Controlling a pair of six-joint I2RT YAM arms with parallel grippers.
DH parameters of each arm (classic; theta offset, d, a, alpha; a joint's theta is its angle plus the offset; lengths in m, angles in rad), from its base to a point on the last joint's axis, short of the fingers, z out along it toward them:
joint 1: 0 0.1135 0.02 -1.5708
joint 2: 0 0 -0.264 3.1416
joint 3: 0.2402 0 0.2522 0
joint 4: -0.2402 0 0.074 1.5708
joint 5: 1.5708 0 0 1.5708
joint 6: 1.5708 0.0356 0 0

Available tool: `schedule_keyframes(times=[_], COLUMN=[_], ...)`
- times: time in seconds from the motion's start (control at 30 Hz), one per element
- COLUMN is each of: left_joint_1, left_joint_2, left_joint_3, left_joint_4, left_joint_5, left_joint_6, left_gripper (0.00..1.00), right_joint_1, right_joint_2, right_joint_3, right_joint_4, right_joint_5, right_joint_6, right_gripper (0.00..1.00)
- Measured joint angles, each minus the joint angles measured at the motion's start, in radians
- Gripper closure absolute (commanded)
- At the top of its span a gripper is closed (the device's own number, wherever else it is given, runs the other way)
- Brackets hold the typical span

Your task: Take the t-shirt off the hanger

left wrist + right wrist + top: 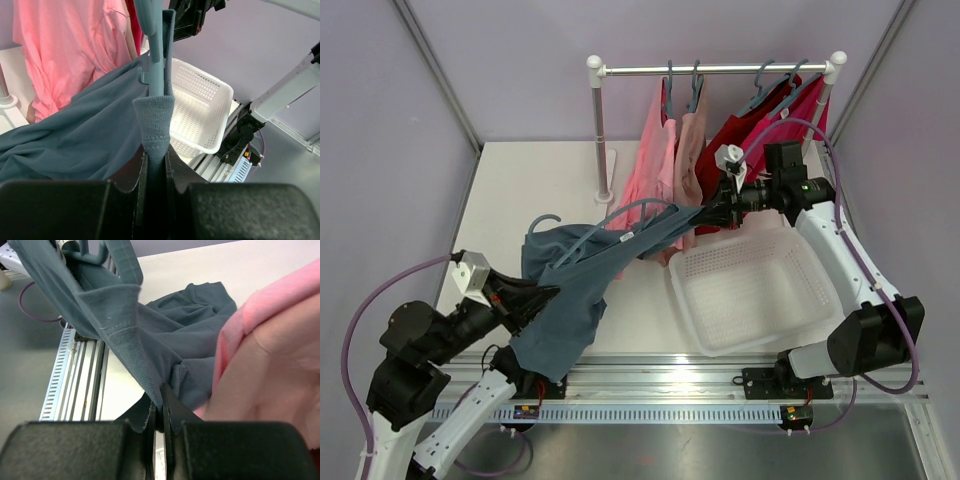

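A slate-blue t-shirt (570, 290) is stretched across the table between my two grippers, with a teal hanger (610, 222) still inside it. My left gripper (546, 295) is shut on the t-shirt collar (154, 120) and on the hanger's arm (156, 40) inside it. My right gripper (710, 213) is shut on the t-shirt's edge (150, 375), pulling it taut toward the rack. The hanger hook (546, 219) sticks out over the table on the left.
A white perforated basket (755, 290) sits at the right on the table. A rack (715, 70) at the back holds pink (655, 165), beige and red (760, 130) garments on hangers, right behind my right gripper. The rack's left post (600, 130) stands mid-table.
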Motion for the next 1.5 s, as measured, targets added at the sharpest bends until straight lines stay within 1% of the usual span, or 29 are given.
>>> schedule_keyframes(times=[0.13,0.4,0.5,0.6,0.7,0.77,0.8,0.83,0.93,0.97,1.07,1.2,1.3,1.4,1.5], left_joint_1=[0.0,0.0,0.0,0.0,0.0,0.0,0.0,0.0,0.0,0.0,0.0,0.0,0.0,0.0,0.0], left_joint_2=[-0.021,-0.065,-0.066,-0.052,0.0,0.05,0.075,0.097,0.138,0.145,0.158,0.158,0.164,0.208,0.301], left_joint_3=[0.005,0.015,-0.009,-0.064,-0.117,-0.14,-0.149,-0.158,-0.18,-0.183,-0.193,-0.196,-0.196,-0.193,-0.177], left_joint_4=[-0.015,-0.016,0.042,0.135,0.233,0.288,0.309,0.332,0.37,0.376,0.405,0.425,0.447,0.468,0.476], left_joint_5=[-0.024,-0.047,-0.063,-0.08,-0.095,-0.102,-0.104,-0.105,-0.098,-0.093,-0.059,-0.01,0.017,0.048,0.095], left_joint_6=[0.008,-0.009,-0.031,-0.054,-0.073,-0.079,-0.08,-0.08,-0.078,-0.077,-0.066,-0.052,-0.04,-0.022,0.012], left_gripper=[1.0,1.0,1.0,1.0,1.0,1.0,1.0,1.0,1.0,1.0,1.0,1.0,1.0,1.0,1.0], right_joint_1=[-0.032,-0.029,0.012,0.097,0.19,0.21,0.21,0.208,0.204,0.204,0.204,0.204,0.195,0.134,0.057], right_joint_2=[-0.022,-0.02,-0.005,0.024,0.058,0.065,0.064,0.064,0.06,0.056,0.027,-0.042,-0.094,-0.112,-0.127], right_joint_3=[-0.029,-0.095,-0.105,-0.102,-0.097,-0.097,-0.097,-0.097,-0.098,-0.098,-0.098,-0.079,-0.015,0.123,0.277], right_joint_4=[0.071,0.128,0.138,0.135,0.119,0.108,0.104,0.103,0.081,0.066,-0.007,-0.133,-0.254,-0.416,-0.511], right_joint_5=[-0.01,-0.049,-0.026,0.04,0.103,0.142,0.163,0.177,0.229,0.242,0.267,0.3,0.328,0.327,0.324], right_joint_6=[0.078,0.151,0.151,0.125,0.103,0.087,0.078,0.07,0.029,0.006,-0.071,-0.181,-0.264,-0.358,-0.433], right_gripper=[1.0,1.0,1.0,1.0,1.0,0.94,0.88,0.74,0.56,0.47,0.36,0.32,0.32,0.31,0.3])
